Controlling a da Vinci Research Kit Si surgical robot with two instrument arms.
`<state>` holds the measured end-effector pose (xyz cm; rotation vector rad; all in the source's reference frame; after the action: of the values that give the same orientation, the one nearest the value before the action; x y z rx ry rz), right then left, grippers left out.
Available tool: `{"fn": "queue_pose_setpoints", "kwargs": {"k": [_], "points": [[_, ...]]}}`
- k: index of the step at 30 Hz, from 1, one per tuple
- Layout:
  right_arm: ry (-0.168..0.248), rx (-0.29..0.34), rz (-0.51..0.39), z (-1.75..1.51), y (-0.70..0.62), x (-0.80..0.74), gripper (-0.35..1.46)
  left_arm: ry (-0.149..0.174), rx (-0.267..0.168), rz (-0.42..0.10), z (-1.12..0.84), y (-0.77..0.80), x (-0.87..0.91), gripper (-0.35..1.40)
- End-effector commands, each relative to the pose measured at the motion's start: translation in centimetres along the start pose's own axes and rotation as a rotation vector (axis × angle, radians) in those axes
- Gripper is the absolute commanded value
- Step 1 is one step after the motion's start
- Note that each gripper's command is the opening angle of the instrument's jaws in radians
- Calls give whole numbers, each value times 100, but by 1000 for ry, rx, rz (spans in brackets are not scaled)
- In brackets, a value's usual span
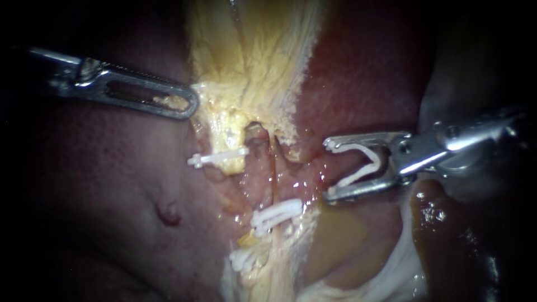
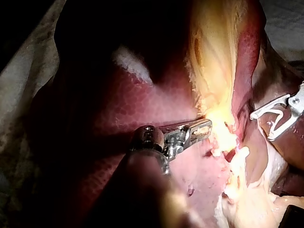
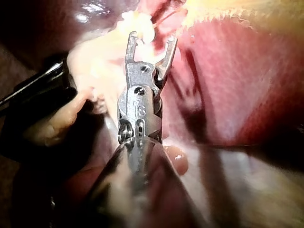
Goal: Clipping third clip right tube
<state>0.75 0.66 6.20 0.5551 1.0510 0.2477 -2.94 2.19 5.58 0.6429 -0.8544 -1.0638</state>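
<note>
My right instrument [image 1: 330, 169] comes in from the right, and its wide-set jaws carry an open white clip [image 1: 363, 162]. The clip's mouth faces a pinkish tube [image 1: 262, 162] and stands a short way to its right, apart from it. One closed white clip [image 1: 218, 158] lies across the yellow strand left of that tube. Two more closed clips [image 1: 277, 215] [image 1: 246, 260] sit lower on the pinkish tube. My left instrument [image 1: 190, 105] has its slotted jaws shut on the edge of the yellow tissue [image 1: 251, 56]. The right wrist view shows the loaded jaws [image 3: 152, 38] just short of pale tissue.
Dark red liver [image 1: 112, 196] fills the left side, with a small raw spot [image 1: 168, 215]. Brownish fluid [image 1: 335, 240] pools under my right instrument. White membrane [image 1: 403, 268] and a dark glistening mass [image 1: 447, 235] lie at the lower right.
</note>
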Motion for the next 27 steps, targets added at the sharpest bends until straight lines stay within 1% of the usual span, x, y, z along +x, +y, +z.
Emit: {"fn": "queue_pose_setpoints", "kwargs": {"k": [1, 2, 7, 10, 13, 16, 21, 25, 27], "points": [[1, 5, 9, 3, 2, -1, 50, 0, 0, 0, 0, 0, 0, -35], [3, 14, 24, 9, 6, -2, 50, 0, 0, 0, 0, 0, 0, -35], [11, 21, 75, 32, 23, -7, 49, 0, -1, 0, -1, -1, 1, -35], [21, 30, 97, 44, 31, -10, 49, 0, -1, 0, -1, -1, 1, -35], [38, 26, 125, 53, 37, -12, 49, 0, -1, 0, -1, -1, 1, -35], [52, 32, 152, 62, 43, -11, 49, 0, -1, 0, 0, -1, 1, -35], [80, 41, 185, 76, 48, -9, 49, 0, -1, 0, 0, -2, 1, -35], [101, 63, 200, 85, 49, -8, 49, 0, -1, 0, 0, -2, 1, -35], [118, 80, 220, 90, 49, -8, 49, -1, -1, 0, 0, -2, 1, -35]]}}
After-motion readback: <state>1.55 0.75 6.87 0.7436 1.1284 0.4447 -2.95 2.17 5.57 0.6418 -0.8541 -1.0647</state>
